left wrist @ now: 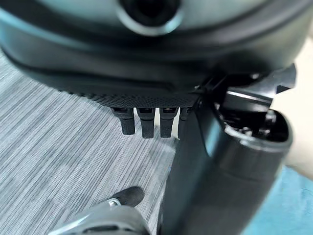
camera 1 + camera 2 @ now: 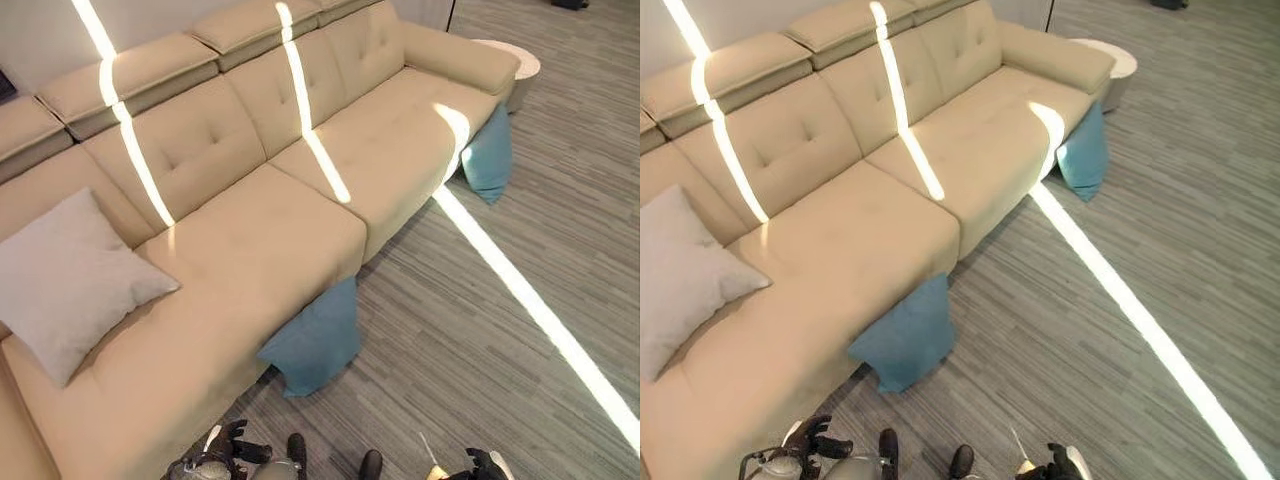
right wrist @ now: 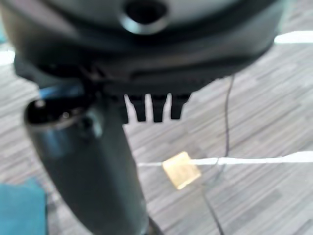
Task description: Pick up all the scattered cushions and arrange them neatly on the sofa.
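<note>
A beige sofa (image 2: pixel 250 240) runs across the view. A light grey cushion (image 2: pixel 60 280) lies on its left seat. One teal cushion (image 2: pixel 315 340) leans against the sofa's front on the floor, close ahead of me. A second teal cushion (image 2: pixel 490 155) leans on the front near the sofa's far right end. My left hand (image 2: pixel 215 455) hangs low by the sofa's front; its fingers (image 1: pixel 146 122) are straight and hold nothing, with teal cloth (image 1: pixel 288 205) beside it. My right hand (image 2: pixel 480 465) hangs over the floor, its fingers (image 3: pixel 156 107) straight and empty.
A round white side table (image 2: pixel 515 62) stands past the sofa's right arm. Grey striped carpet (image 2: pixel 480 340) covers the floor on the right, crossed by bright sunlight bands. A small yellow square lies on the floor below the right hand.
</note>
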`<state>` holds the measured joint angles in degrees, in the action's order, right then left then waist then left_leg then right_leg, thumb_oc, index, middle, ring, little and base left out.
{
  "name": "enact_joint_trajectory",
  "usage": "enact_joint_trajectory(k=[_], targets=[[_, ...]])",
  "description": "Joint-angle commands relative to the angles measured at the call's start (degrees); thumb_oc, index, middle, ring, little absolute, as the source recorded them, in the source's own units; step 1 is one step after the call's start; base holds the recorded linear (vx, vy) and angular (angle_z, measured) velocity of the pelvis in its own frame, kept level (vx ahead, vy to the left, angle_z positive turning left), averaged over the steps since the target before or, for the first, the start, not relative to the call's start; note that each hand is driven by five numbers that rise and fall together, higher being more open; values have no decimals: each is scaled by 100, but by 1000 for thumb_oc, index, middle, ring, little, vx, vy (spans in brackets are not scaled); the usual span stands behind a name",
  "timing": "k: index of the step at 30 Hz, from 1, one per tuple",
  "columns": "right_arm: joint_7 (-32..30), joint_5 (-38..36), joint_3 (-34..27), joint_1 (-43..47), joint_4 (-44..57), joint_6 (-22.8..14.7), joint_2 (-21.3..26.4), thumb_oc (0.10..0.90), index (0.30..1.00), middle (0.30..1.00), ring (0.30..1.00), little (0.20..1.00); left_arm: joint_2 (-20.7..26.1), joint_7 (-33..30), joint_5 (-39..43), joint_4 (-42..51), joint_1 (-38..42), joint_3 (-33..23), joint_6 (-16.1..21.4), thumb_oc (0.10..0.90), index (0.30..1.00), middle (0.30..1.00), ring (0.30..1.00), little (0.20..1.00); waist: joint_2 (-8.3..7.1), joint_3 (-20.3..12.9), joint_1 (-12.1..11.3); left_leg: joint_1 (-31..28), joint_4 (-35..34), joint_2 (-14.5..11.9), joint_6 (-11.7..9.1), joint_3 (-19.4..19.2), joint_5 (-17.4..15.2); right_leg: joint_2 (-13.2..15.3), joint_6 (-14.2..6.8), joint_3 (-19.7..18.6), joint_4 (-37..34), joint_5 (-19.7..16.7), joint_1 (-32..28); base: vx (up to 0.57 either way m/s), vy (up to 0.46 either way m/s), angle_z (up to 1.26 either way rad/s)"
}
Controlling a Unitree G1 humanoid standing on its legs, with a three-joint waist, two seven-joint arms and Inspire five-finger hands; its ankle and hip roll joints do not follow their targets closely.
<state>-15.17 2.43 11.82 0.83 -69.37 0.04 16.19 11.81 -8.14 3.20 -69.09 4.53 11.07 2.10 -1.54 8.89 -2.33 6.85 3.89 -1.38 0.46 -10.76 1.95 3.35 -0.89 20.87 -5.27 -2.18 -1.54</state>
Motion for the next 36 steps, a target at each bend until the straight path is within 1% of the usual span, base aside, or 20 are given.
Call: enact_joint_trajectory(k=[1, 3, 4, 5, 7, 9, 10, 13, 14, 17, 21, 25, 26, 27, 29, 30, 31, 33, 35, 36], targets=[[-161, 35, 10, 157, 68, -87, 158, 800, 900, 900, 900, 900, 150, -72, -172, -12, -228, 99, -36, 800, 900, 900, 900, 900, -178, -13, -213, 152, 253, 278, 49, 44, -348, 27, -393, -387, 757, 779, -197, 165, 78, 21], [-131, 90, 47, 170, 74, -71, 142, 800, 900, 900, 900, 900, 182, -56, -155, 29, -229, 103, -35, 800, 900, 900, 900, 900, -201, 9, -254, 84, 234, 297, 112, 58, -408, 102, -454, -379, 1124, 795, -99, 102, 79, 9], [-89, 180, 78, 238, 115, -64, 139, 800, 900, 900, 900, 900, 225, -41, -139, 111, -205, 89, -33, 800, 900, 900, 900, 900, -179, 89, -242, -57, 191, 294, 206, 144, -500, 309, -670, -349, 1946, 738, 266, 72, 77, -2], [-89, 180, 78, 239, 115, -64, 139, 800, 900, 900, 900, 900, 225, -41, -139, 111, -204, 88, -34, 800, 900, 900, 900, 900, -182, 88, -243, -55, 192, 297, 208, 142, -501, 314, -672, -351, 1959, 745, 274, 86, 109, -6], [-57, 209, 105, 314, 178, -73, 114, 800, 900, 900, 900, 900, 283, -58, -152, 145, -120, 136, -20, 800, 900, 900, 900, 900, -143, 250, -118, -185, 258, 316, 282, 354, -567, 414, -820, -605, 2866, 507, 816, 111, 64, 9], [-58, 206, 109, 311, 190, -81, 116, 800, 900, 900, 900, 900, 283, -66, -141, 161, -118, 141, -10, 800, 900, 900, 900, 900, -124, 239, -109, -230, 239, 315, 287, 425, -581, 412, -769, -639, 2796, 496, 875, 144, -18, 44], [-54, 225, 112, 340, 199, -96, 120, 800, 900, 900, 900, 900, 269, -67, -121, 142, -128, 121, 4, 800, 900, 900, 900, 900, -100, 213, -110, -361, 137, 301, 267, 542, -614, 484, -676, -680, 2427, 514, 948, 184, -87, 56], [-50, 236, 124, 369, 195, -94, 121, 800, 900, 900, 900, 900, 255, -69, -145, 57, -123, 127, 28, 800, 900, 900, 900, 900, -100, 197, -75, -519, 30, 309, 231, 684, -655, 523, -653, -782, 1937, 363, 1051, 186, -93, 43], [-39, 262, 144, 382, 200, -73, 125, 800, 900, 900, 900, 900, 234, -77, -151, -10, -123, 128, 38, 800, 900, 900, 900, 900, -172, 193, 7, -663, -31, 392, 192, 861, -706, 521, -748, -1114, 1287, 90, 1169, 298, -169, 43], [-18, 326, 179, 394, 220, -43, 136, 800, 900, 900, 900, 900, 229, -105, -173, -133, -78, 110, 64, 800, 900, 900, 900, 900, -214, 239, 108, -844, -99, 415, 126, 1129, -774, 434, -871, -1593, 852, -207, 1341, 170, -128, 55], [12, 384, 190, 371, 210, -67, 164, 800, 900, 900, 900, 900, 231, -103, -203, -233, -123, 70, 79, 800, 900, 900, 900, 900, -285, 185, 120, -1011, -101, 411, 45, 1262, -909, 502, -910, -1368, 543, -373, 1201, 158, -170, 58], [40, 329, 216, 341, 128, -125, 158, 800, 900, 900, 900, 900, 224, -84, -81, -225, -181, -17, 80, 800, 900, 900, 900, 900, -326, 76, 113, -985, 223, 135, -206, 1337, -1043, 398, -752, -1299, 592, -213, 913, 157, -292, 27], [29, 302, 241, 345, 105, -152, 182, 800, 900, 900, 900, 900, 192, -93, -17, -256, -182, -20, 75, 800, 900, 900, 900, 900, -330, 106, 82, -746, 704, -20, -352, 1334, -902, 320, -613, -1203, 566, -62, 696, 67, -274, 59], [29, 301, 242, 347, 103, -153, 182, 800, 900, 900, 900, 900, 192, -93, -17, -256, -182, -20, 74, 800, 900, 900, 900, 900, -325, 104, 94, -726, 733, -24, -355, 1348, -916, 317, -610, -1189, 565, -61, 697, 17, -248, 70], [-1, 261, 240, 362, 104, -159, 224, 800, 900, 900, 900, 900, 172, -77, 75, -214, -144, -16, 67, 800, 900, 900, 900, 900, -351, 194, 76, -264, 1448, -139, -439, 1282, -617, 291, -486, -1077, 505, 52, 533, -39, -163, 68], [-14, 236, 253, 371, 107, -155, 229, 800, 900, 900, 900, 900, 161, -71, 113, -187, -116, -2, 61, 800, 900, 900, 900, 900, -369, 232, 72, -105, 1688, -183, -415, 1182, -525, 256, -406, -1035, 497, 103, 472, 0, -235, 63], [4, 201, 229, 322, 99, -122, 242, 800, 900, 900, 900, 900, 161, -53, 123, -129, -122, 18, 51, 800, 900, 900, 900, 900, -385, 225, 94, -61, 1659, -274, -336, 892, -569, 215, -335, -939, 448, 214, 333, 43, -193, 46], [10, 173, 215, 305, 80, -117, 242, 800, 900, 900, 900, 900, 163, -49, 98, -115, -134, 26, 37, 800, 900, 900, 900, 900, -382, 216, 91, -50, 1546, -219, -284, 805, -651, 196, -320, -912, 417, 242, 281, 56, -79, 33], [9, 157, 209, 268, 19, -122, 252, 800, 900, 900, 900, 900, 153, -10, -59, -138, -134, 126, 18, 800, 900, 900, 900, 900, -377, 154, 84, 117, 1162, 221, -124, 726, -782, 125, -341, -864, 342, 270, 212, 129, -31, 33], [3, 152, 215, 259, 11, -115, 246, 800, 900, 900, 900, 900, 156, -10, -86, -137, -128, 151, 11, 800, 900, 900, 900, 900, -363, 151, 94, 179, 1032, 261, -107, 598, -712, 93, -345, -833, 341, 288, 207, 112, -10, 31]])
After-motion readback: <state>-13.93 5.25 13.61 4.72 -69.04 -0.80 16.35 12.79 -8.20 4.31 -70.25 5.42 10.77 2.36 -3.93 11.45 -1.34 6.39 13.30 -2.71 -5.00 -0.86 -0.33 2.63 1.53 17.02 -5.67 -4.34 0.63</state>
